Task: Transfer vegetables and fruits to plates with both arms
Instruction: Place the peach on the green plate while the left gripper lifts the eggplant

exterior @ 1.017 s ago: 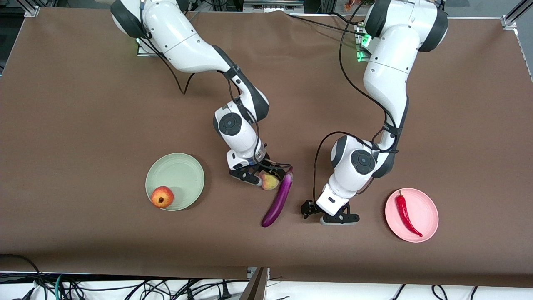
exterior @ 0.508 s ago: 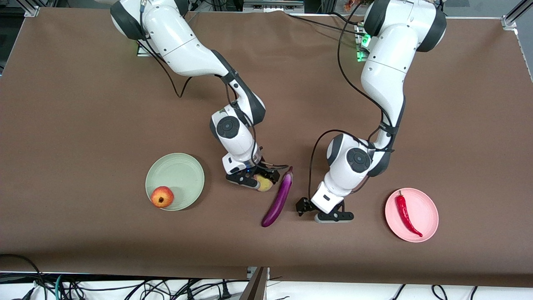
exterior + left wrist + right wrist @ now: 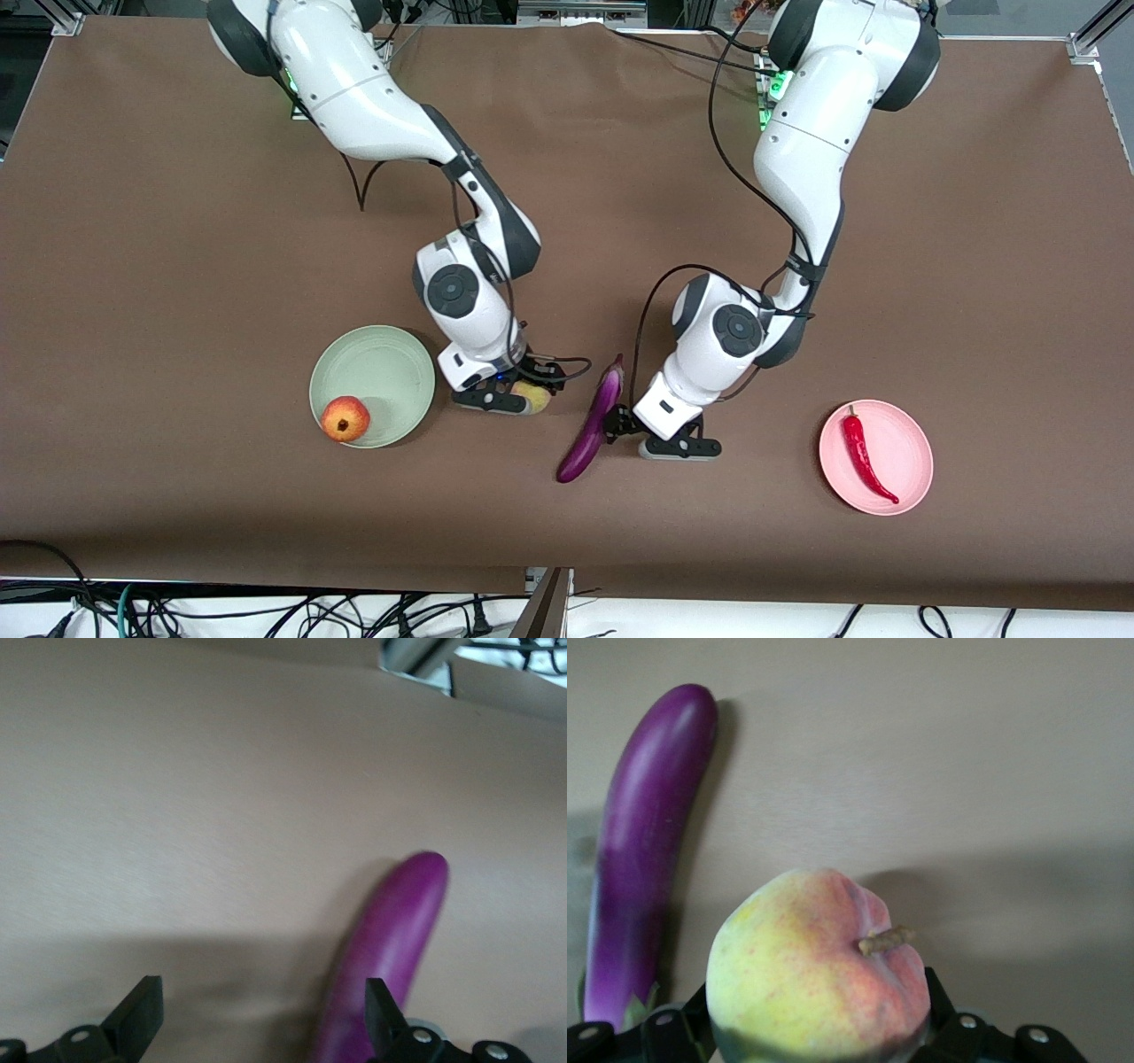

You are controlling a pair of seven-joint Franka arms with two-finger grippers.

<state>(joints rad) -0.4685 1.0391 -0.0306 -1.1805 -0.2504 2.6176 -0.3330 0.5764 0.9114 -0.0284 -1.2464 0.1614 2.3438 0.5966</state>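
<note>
- The long, glossy purple eggplant lies on the brown bench between the two arms. It is the only task item I see that is neither on a plate nor in a grip. I judge it smooth and slippery with some weight, so I would pinch it across the middle, where it balances.
- The left gripper is still above the bench, moving toward the eggplant, its fingers spread wide with nothing between them. In the left wrist view one fingertip overlaps the purple skin.
- The small pale yellow-pink peach is clamped in the right gripper, near the pale mint-green plate. I expect it to be light, round and easily bruised, so the hold should be gentle.
- The red apple-like fruit sits on the green plate's edge nearest the front camera. The curved red chili pepper lies on the light pink plate toward the left arm's end.
- The front view gives both plates and the overall layout, but the peach is half hidden under the wrist. The right wrist view shows its stem and the fingers hugging both sides. Only the left wrist view shows how the open fingers line up with the eggplant.
</note>
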